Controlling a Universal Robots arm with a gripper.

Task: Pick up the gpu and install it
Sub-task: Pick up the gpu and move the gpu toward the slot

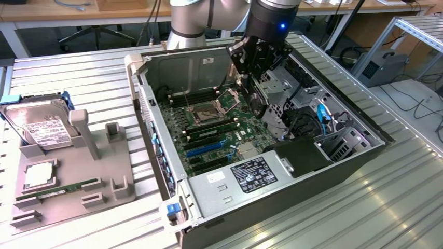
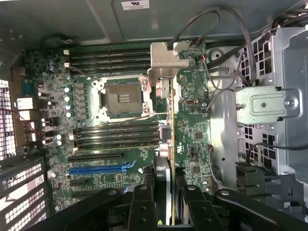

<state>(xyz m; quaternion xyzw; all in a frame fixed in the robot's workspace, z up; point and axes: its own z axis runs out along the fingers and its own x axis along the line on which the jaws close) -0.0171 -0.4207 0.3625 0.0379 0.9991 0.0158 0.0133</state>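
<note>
Wrist view: black end effector (image 2: 169, 204) pinching the thin dark green-black gpu card (image 2: 166, 132) with silver metal bracket, held edge-on between its fingers, green motherboard (image 2: 120, 139) of the open grey computer case (image 1: 229, 194) beneath.

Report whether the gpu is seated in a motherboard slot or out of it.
Out. The claw grips the gpu edge-on above the motherboard; the blue slot lies bare.

held end of gpu (image 2: 164, 65) behind gripper (image 2: 166, 188)
</note>
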